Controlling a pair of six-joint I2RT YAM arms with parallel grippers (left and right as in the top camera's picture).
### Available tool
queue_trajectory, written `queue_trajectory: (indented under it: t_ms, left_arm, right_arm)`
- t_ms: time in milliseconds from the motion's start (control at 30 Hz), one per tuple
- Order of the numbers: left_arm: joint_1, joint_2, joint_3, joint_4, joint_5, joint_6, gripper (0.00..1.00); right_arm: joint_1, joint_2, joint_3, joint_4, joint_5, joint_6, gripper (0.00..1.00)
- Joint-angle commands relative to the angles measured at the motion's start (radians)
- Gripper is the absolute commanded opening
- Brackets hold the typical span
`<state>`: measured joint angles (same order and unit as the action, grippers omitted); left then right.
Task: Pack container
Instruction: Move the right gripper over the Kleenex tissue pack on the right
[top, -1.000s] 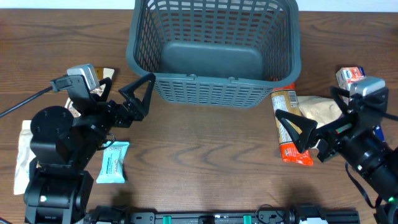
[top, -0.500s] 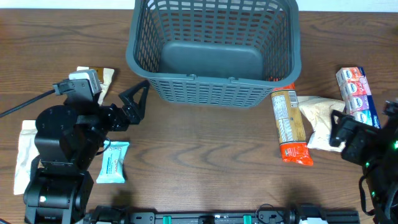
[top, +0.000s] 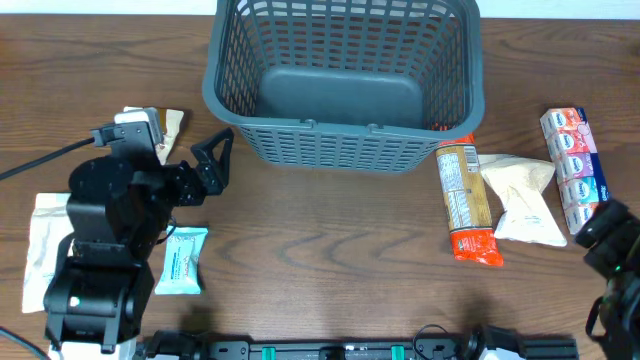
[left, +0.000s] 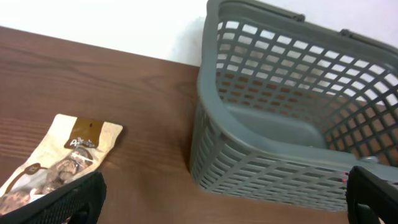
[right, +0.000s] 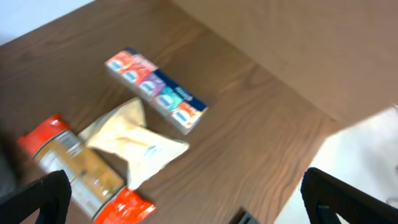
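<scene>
The container (top: 345, 128), a large dark grey lattice basket, stands empty at the back middle of the table; the left wrist view shows its near corner (left: 261, 155). My left gripper (top: 216, 161) is open just left of the basket's front left corner, apart from it. Its fingertips (left: 74, 202) sit at the bottom corners of the left wrist view, nothing between them. My right arm (top: 612, 240) is drawn back at the table's right front corner. The right gripper (right: 193, 214) is open and empty, its fingertips (right: 348, 199) wide apart.
On the right lie an orange packet (top: 466, 203), a cream pouch (top: 522, 198) and a multicoloured box (top: 573, 168). On the left lie a brown-and-cream packet (left: 62, 162), a white packet (top: 40, 240) and a teal packet (top: 182, 260). The table's right edge (right: 323, 118) is close.
My right arm has pulled back from over the orange packet to the right front corner. The left gripper has drawn back slightly to the left. Both stay open.
</scene>
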<state>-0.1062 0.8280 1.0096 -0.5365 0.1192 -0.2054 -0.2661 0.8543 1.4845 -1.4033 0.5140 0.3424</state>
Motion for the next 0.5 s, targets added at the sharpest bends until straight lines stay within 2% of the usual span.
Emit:
queue_trajectory:
  t_ms: [0,133,267,467]
  left_arm:
    - [0.004,0.008,0.020,-0.002,-0.016,0.018,0.99]
    - [0.004,0.008,0.020,-0.005,-0.016,0.018,0.99]
    - [0.004,0.008,0.020,-0.017,-0.016,0.018,0.99]
    - [0.004,0.008,0.020,-0.050,-0.016,0.018,0.99]
  right_arm:
    - [-0.059,0.053,-0.024,0.023,0.038,0.018,0.99]
    - [-0.141,0.154,-0.025,0.074,-0.022,-0.061,0.99]
    - [-0.228,0.272,-0.025,0.127,-0.188,-0.237,0.99]
    - [-0.360,0.436,-0.025,0.196,-0.416,-0.365,0.99]
